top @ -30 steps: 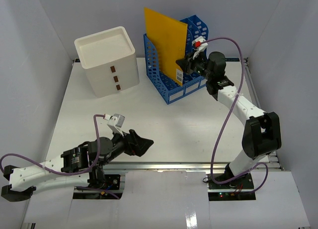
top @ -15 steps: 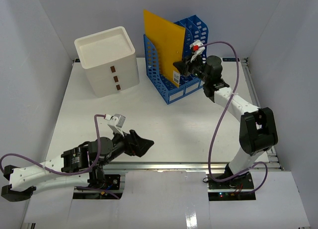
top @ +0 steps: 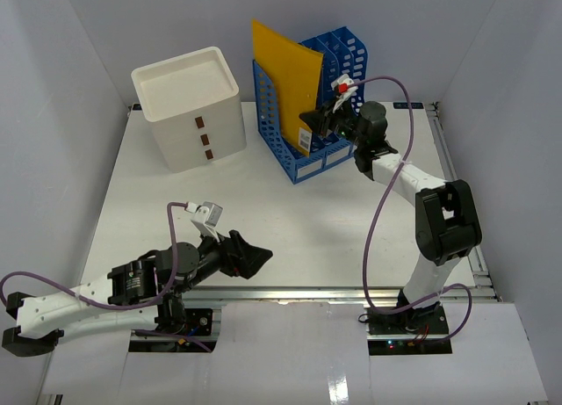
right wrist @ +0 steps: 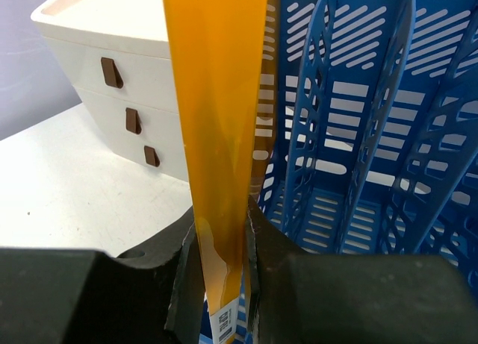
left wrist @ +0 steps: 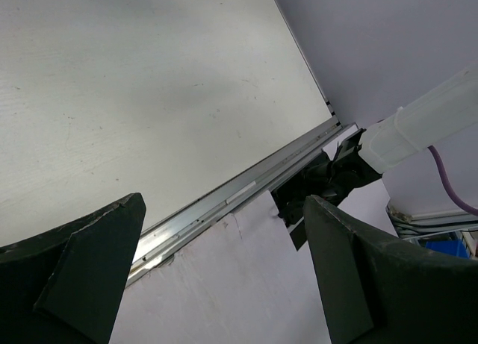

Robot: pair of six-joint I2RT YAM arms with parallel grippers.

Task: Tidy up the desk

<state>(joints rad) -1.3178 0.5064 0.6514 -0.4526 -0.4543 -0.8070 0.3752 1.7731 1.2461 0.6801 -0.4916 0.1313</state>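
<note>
My right wrist camera shows my right gripper pinched narrow on the yellow envelope, against the blue file rack. Overhead, that grip is visible. My left gripper gapes wide over the desk, at its near rail. The envelope stands in the leftmost slot.

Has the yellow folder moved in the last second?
Yes. Clamped in the right gripper, the yellow folder has swung left, toward the left end of the blue file rack. Its right edge now uncovers more of the rack's dividers.
</note>
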